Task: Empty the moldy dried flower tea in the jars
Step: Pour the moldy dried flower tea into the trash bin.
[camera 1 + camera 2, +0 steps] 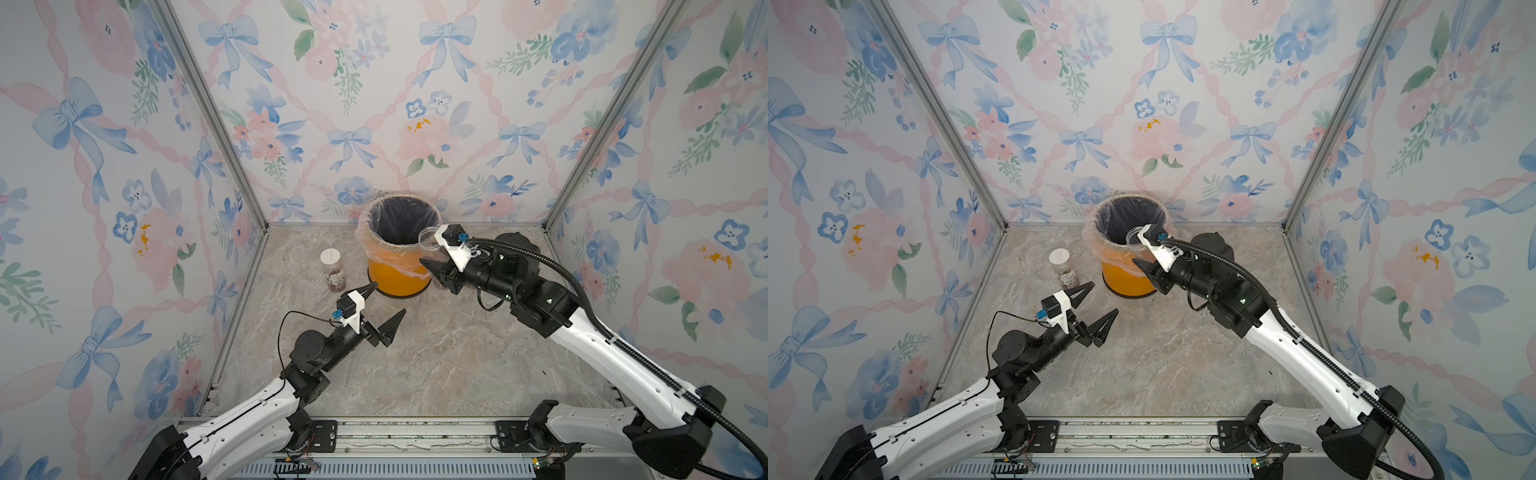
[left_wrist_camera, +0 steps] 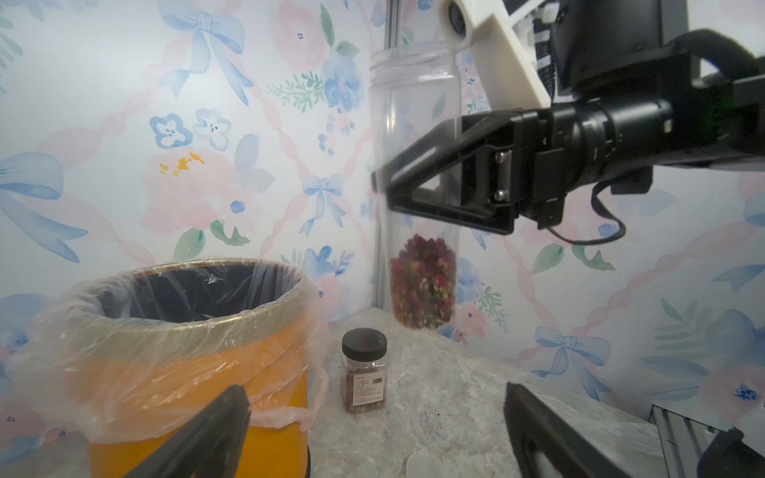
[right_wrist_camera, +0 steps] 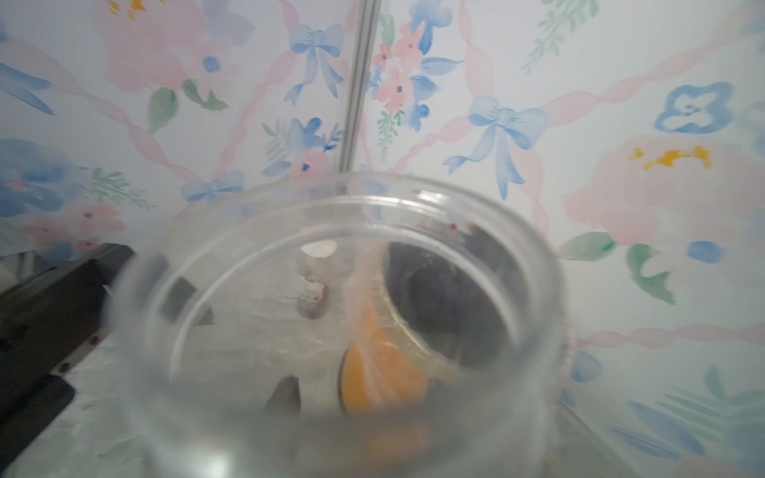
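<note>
**A:** Gripping the tall jar [image 2: 414,103] around its middle, the right gripper [image 1: 428,251] holds it upright just beside the orange bin [image 1: 395,278]. The jaws are clamped on the clear wall and the mouth is uncapped.

**B:** And the dried flower tea [image 2: 424,281] sits in a clump at the very bottom of that jar. The pour isn't under way yet.

**A:** The left gripper [image 1: 390,297] is spread wide and empty, low in front of the bin and near the white-lidded jar [image 1: 332,270].

**B:** So where could this go wrong?

**A:** It's slick plastic pinched by 2 narrow fingers. Tip it and the jar could swivel or slide in that grip.

**B:** The aim matters too. If the mouth stops short of the liner [image 2: 165,351], petals scatter over the table [image 1: 436,374].

**A:** That clump may also hang up, then drop all at once.

**B:** Watch the black-lidded jar [image 2: 364,372] as well. It stands close beside the bin, so a low swing of the arm could knock it over. And the other 2 jars are capped, their tea not yet emptied.
</note>
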Controlling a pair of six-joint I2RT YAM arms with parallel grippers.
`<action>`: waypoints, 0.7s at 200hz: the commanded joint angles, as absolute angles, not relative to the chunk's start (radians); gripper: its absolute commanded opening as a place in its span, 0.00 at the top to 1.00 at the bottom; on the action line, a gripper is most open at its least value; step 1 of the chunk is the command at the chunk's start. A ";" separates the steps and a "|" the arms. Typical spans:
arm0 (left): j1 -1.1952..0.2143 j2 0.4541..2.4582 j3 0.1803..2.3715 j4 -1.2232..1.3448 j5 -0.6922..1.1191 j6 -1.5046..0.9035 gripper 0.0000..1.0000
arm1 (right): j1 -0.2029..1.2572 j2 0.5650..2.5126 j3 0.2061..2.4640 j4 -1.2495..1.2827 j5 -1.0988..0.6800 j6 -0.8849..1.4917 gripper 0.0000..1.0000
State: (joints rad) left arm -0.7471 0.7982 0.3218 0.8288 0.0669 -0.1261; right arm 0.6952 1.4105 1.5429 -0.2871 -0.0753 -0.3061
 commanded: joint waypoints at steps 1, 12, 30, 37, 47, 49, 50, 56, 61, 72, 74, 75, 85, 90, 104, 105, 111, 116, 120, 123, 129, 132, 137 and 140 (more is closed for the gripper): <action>-0.741 0.788 0.346 0.709 -0.003 -0.097 0.02 | 0.656 1.535 1.673 -0.526 0.133 -0.481 0.66; -0.740 0.787 0.355 0.683 -0.015 -0.095 0.02 | 0.643 1.602 1.756 -0.584 0.194 -0.533 0.66; -0.739 0.781 0.357 0.665 -0.015 -0.090 0.02 | 0.632 1.720 1.909 -0.663 0.284 -0.597 0.65; -0.739 0.777 0.355 0.663 -0.018 -0.089 0.02 | 0.628 1.765 1.962 -0.690 0.315 -0.621 0.65; -0.738 0.772 0.351 0.658 -0.025 -0.089 0.02 | 0.628 1.827 2.031 -0.717 0.363 -0.663 0.64; -0.738 0.770 0.351 0.657 -0.028 -0.089 0.02 | 0.630 1.838 2.041 -0.721 0.373 -0.671 0.64; -0.738 0.770 0.351 0.656 -0.028 -0.088 0.02 | 0.630 1.842 2.049 -0.723 0.378 -0.675 0.64; -0.738 0.767 0.349 0.651 -0.035 -0.089 0.02 | 0.632 1.875 2.083 -0.732 0.412 -0.696 0.64; -0.737 0.763 0.349 0.647 -0.040 -0.088 0.02 | 0.632 1.902 2.109 -0.735 0.437 -0.712 0.64; -0.737 0.758 0.342 0.640 -0.047 -0.086 0.02 | 0.634 1.953 2.160 -0.735 0.487 -0.748 0.64; -0.736 0.757 0.341 0.640 -0.048 -0.086 0.02 | 0.634 1.960 2.169 -0.736 0.495 -0.755 0.64; -0.736 0.756 0.341 0.639 -0.048 -0.085 0.02 | 0.636 1.965 2.173 -0.736 0.501 -0.760 0.64; -0.737 0.750 0.335 0.635 -0.050 -0.083 0.02 | 0.643 2.003 2.203 -0.726 0.551 -0.808 0.64; -0.735 0.748 0.333 0.635 -0.052 -0.083 0.02 | 0.648 2.022 2.219 -0.719 0.576 -0.833 0.64; -0.734 0.741 0.327 0.635 -0.053 -0.082 0.02 | 0.662 2.076 2.263 -0.709 0.639 -0.910 0.63; -0.734 0.741 0.327 0.633 -0.053 -0.082 0.02 | 0.663 2.079 2.266 -0.708 0.643 -0.915 0.63; -0.732 0.739 0.323 0.632 -0.054 -0.081 0.02 | 0.670 2.099 2.279 -0.697 0.667 -0.945 0.63; -0.730 0.738 0.321 0.632 -0.055 -0.081 0.02 | 0.675 2.114 2.286 -0.684 0.687 -0.975 0.62; -0.731 0.735 0.319 0.632 -0.054 -0.080 0.02 | 0.680 2.124 2.290 -0.675 0.697 -0.995 0.62; -0.731 0.734 0.318 0.632 -0.056 -0.081 0.02 | 0.682 2.130 2.290 -0.667 0.706 -1.014 0.62; -0.729 0.732 0.315 0.632 -0.057 -0.080 0.02 | 0.688 2.141 2.288 -0.645 0.724 -1.052 0.62; -0.728 0.730 0.315 0.632 -0.058 -0.080 0.02 | 0.689 2.146 2.287 -0.635 0.731 -1.071 0.62; -0.727 0.727 0.312 0.633 -0.059 -0.079 0.02 | 0.693 2.155 2.285 -0.619 0.747 -1.105 0.61; -0.726 0.726 0.311 0.633 -0.060 -0.080 0.02 | 0.695 2.160 2.282 -0.607 0.757 -1.125 0.61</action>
State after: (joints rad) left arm -0.7361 0.7444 0.3256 0.6300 -0.0452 -0.1043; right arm 0.6651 2.1124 2.2536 -0.6720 0.6147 -0.9245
